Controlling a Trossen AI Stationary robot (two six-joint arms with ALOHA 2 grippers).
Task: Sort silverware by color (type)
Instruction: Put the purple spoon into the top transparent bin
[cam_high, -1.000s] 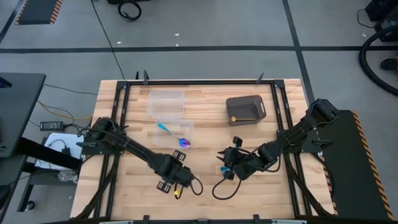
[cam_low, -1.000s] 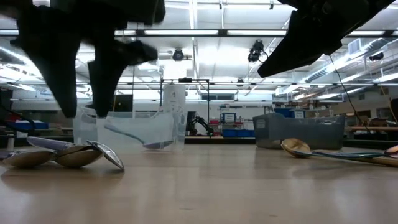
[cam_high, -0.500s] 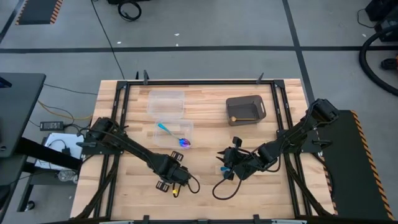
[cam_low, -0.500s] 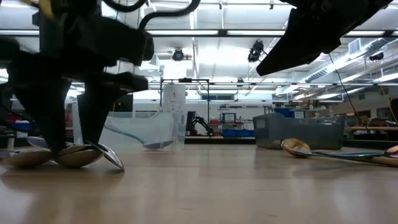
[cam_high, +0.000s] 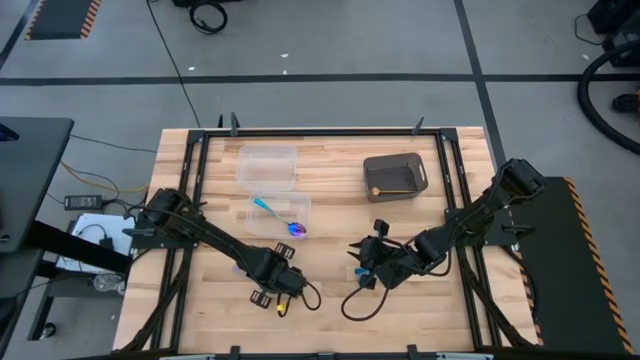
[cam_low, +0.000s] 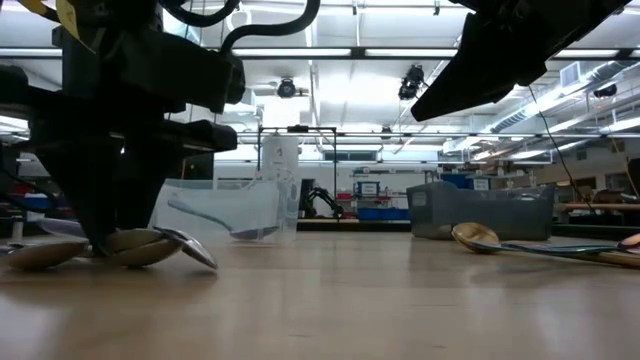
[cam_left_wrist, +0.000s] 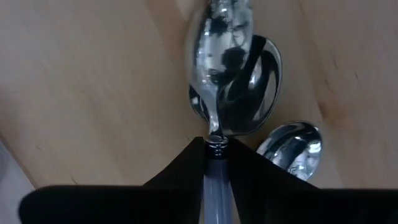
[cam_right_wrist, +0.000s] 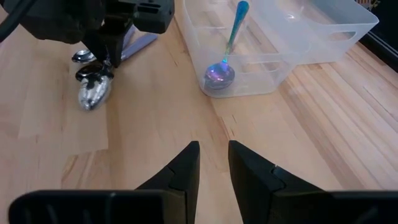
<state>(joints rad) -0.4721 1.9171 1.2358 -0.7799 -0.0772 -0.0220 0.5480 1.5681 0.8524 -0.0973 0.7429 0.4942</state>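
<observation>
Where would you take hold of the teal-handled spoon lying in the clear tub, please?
Grip the teal-handled spoon by its handle, coming from above. It leans up and stands free of the tub floor, whereas the purple bowl lies low in the corner against the wall.

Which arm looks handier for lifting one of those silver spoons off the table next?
The left. Its left gripper is down at the silver-headed spoons, fingers part open around a lavender handle. The right gripper hovers apart from them over bare wood, nearer the clear tub with the teal spoon.
</observation>
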